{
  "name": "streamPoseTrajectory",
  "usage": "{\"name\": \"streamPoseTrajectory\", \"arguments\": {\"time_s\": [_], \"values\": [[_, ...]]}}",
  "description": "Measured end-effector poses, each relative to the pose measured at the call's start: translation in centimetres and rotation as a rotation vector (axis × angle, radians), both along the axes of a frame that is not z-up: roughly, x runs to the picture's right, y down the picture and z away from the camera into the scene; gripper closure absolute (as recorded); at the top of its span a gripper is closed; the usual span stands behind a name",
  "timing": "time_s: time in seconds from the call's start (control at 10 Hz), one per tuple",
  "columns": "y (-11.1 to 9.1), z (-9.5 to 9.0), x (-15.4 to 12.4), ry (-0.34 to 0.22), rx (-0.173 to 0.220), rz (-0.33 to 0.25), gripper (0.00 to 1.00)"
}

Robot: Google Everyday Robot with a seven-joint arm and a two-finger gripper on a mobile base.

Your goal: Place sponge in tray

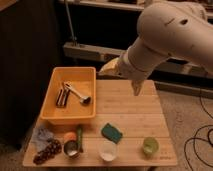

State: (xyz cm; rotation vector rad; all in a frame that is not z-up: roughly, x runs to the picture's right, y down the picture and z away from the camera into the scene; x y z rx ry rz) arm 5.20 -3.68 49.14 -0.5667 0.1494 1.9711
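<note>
Front row: white cup (107, 150), green cup (149, 146). Sponge (111, 133) lies just behind them on the table (135, 112), ungrasped and apart from the tray (67, 114). Tray holds metal utensils (72, 93). Gripper (135, 86) hangs over the far table half; it is wide open. Step: approach. Next: descend onto sponge, clearing the cups.

Worktop (131, 109): a bare stretch is lying open between the tray (52, 116) and the right edge, below the gripper (135, 88), which is hanging over the rear middle.

Front row, crowding the near edge:
- grapes (46, 151)
- cloth (42, 134)
- tin (71, 148)
- white cup (107, 149), just beside the sponge (111, 133)
- green cup (149, 146), standing apart

Tray: utensils (74, 93) are occupying the middle, and the near end is lying free.
</note>
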Motion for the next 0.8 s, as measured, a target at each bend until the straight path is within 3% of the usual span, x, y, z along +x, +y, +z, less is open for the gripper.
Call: {"name": "streamPoseTrajectory", "arguments": {"time_s": [0.1,0.3,0.8], "values": [[-0.9,1.0,0.7,-0.071,0.004,-0.085,0.2],[-1.1,2.2,1.1,-0.127,-0.015,-0.177,0.2],[-0.8,2.8,0.5,-0.17,-0.012,-0.239,0.2]]}}
